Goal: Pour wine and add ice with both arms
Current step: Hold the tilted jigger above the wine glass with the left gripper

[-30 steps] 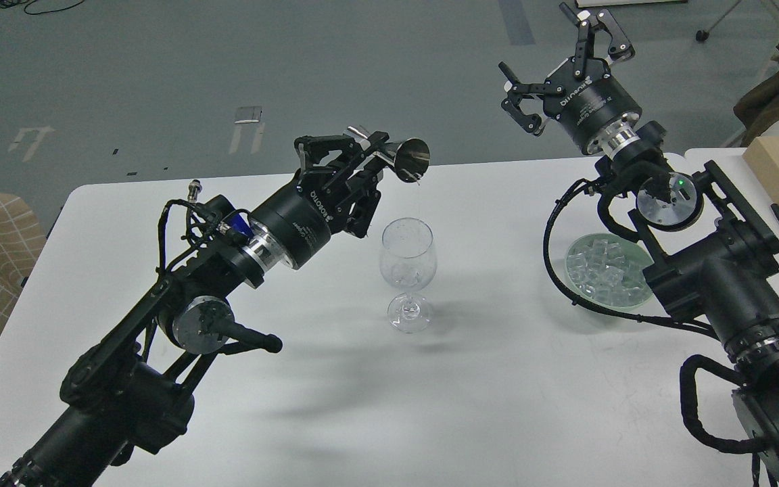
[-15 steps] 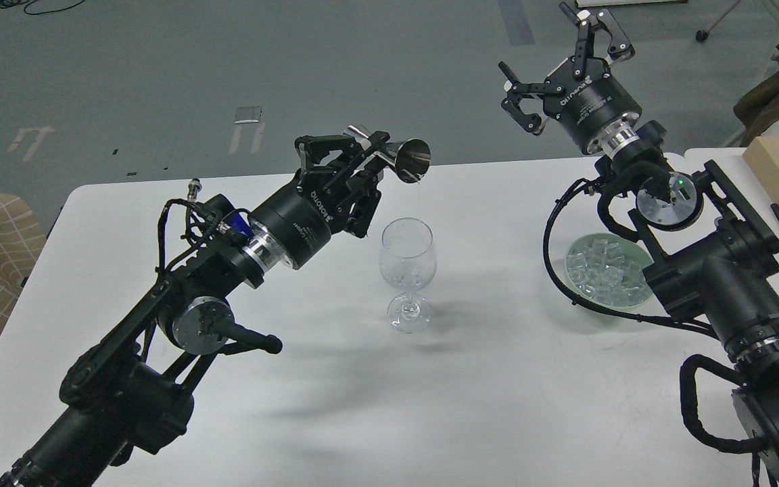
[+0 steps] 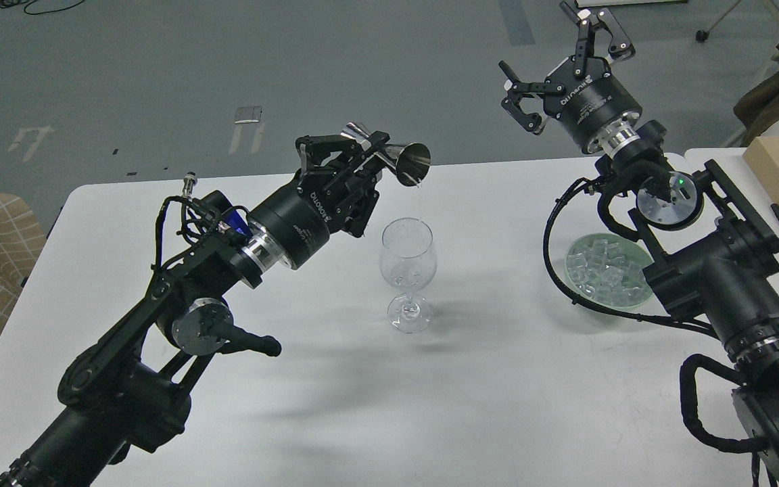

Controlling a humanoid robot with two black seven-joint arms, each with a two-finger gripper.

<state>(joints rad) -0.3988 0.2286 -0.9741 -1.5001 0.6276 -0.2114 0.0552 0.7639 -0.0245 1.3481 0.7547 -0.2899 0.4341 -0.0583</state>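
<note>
The left pincer (image 3: 362,159) clamps a tilted steel jigger (image 3: 408,162), a thin stream of wine (image 3: 420,199) falling into the wine glass (image 3: 408,260). The right pincer (image 3: 569,64) hangs spread wide (holding nothing) above the bowl of ice (image 3: 602,270) on the surface (image 3: 498,392)

Wine glass (image 3: 408,260) mid-table, ice bowl (image 3: 607,271) under right arm, near table (image 3: 470,406) bare

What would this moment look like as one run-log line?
left gripper: tilting metal jigger | wine: streaming into wine glass | right gripper: open, raised | ice: in bowl
</note>
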